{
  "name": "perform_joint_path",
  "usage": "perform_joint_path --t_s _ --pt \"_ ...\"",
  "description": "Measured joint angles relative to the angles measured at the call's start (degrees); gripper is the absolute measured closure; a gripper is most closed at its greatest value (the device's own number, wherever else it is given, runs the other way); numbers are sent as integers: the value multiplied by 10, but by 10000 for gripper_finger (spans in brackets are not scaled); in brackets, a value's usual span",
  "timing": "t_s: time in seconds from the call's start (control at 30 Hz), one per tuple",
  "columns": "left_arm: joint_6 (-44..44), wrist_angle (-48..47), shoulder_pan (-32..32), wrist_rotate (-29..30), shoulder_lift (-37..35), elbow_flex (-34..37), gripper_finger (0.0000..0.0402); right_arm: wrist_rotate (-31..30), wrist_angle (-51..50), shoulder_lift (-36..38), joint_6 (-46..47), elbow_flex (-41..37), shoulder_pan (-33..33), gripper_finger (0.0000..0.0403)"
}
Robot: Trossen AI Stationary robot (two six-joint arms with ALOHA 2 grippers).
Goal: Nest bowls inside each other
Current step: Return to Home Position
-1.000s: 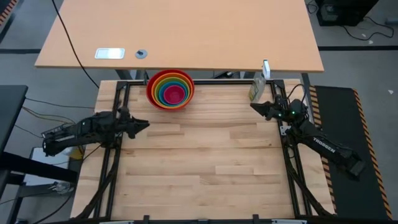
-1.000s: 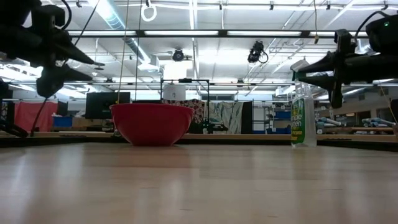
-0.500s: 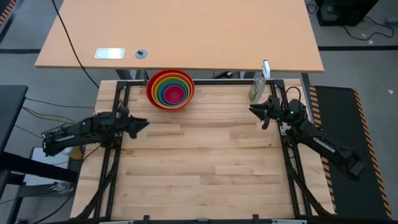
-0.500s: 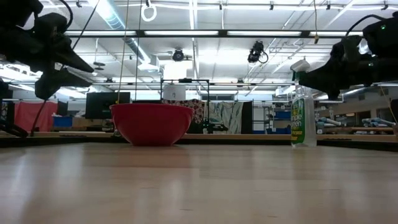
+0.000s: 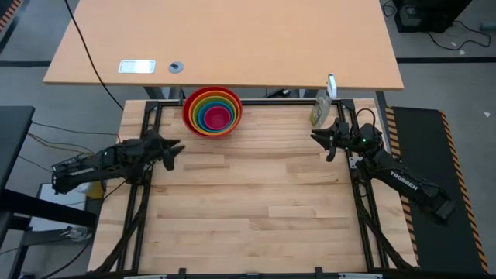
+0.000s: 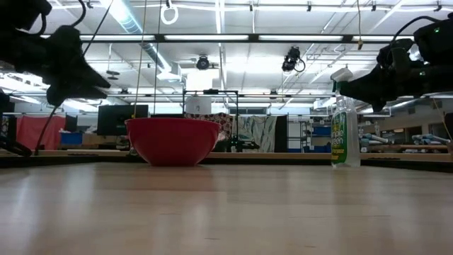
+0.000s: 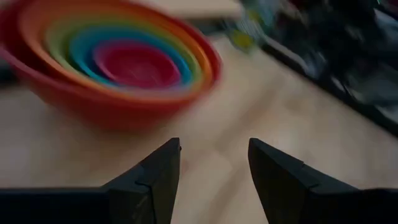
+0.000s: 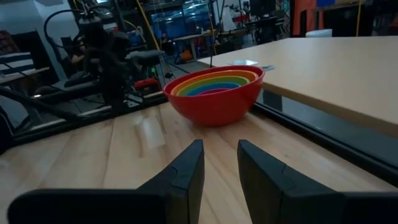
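Six bowls: one nested stack, standing on the desk (image 5: 256, 201) at its far edge, left of the middle.
Red bowl (image 7: 93, 106): outermost container. Its base rests on the desk and it holds the other five bowls.
Orange bowl (image 7: 31, 28): seated inside the red bowl.
Yellow bowl: seated inside the orange bowl.
Green bowl: seated inside the yellow bowl.
Blue bowl (image 7: 81, 46): seated inside the green bowl.
Pink bowl (image 7: 137, 65): innermost, seated in the blue bowl.
Rims: they read as concentric rings from above. In the low view only the red wall shows, and the inner bowls are hidden behind it.
Left gripper (image 5: 172, 147): raised above the desk near its left edge and pointed toward the stack, apart from it. The jaws are apart, with bare desk showing between them.
Right gripper (image 5: 318, 137): raised above the desk near its right edge, facing the stack and well apart from it. The jaws are apart by a narrow gap, clamped on nothing.
Bottle (image 5: 318, 115): green, upright at the far right corner of the desk, just beside the right gripper and well apart from the stack.
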State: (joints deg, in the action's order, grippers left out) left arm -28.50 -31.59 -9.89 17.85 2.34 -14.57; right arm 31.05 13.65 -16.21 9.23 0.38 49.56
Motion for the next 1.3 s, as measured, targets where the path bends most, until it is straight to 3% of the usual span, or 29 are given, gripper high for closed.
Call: perform_joint_path --t_s 0.2,0.3,0.43,0.6,0.77,0.97,1.13,1.3 --pt "-53 82 0 131 6 0 210 0 0 0 0 0 0 297" --pt "-55 83 0 141 6 0 210 0 1 0 0 0 0 298" --pt "17 90 1 138 6 0 210 0 5 0 0 0 0 298" --pt "88 111 2 81 5 0 210 0 5 0 0 0 0 298" --pt "128 136 3 -46 0 34 210 0 5 0 0 0 0 298" --pt "123 332 17 -138 3 138 210 1 8 0 1 0 0 298" --pt "172 342 18 -141 3 138 210 0 8 3 1 0 -1 298" --pt "162 336 18 -147 3 137 209 -3 8 47 1 0 -34 298"
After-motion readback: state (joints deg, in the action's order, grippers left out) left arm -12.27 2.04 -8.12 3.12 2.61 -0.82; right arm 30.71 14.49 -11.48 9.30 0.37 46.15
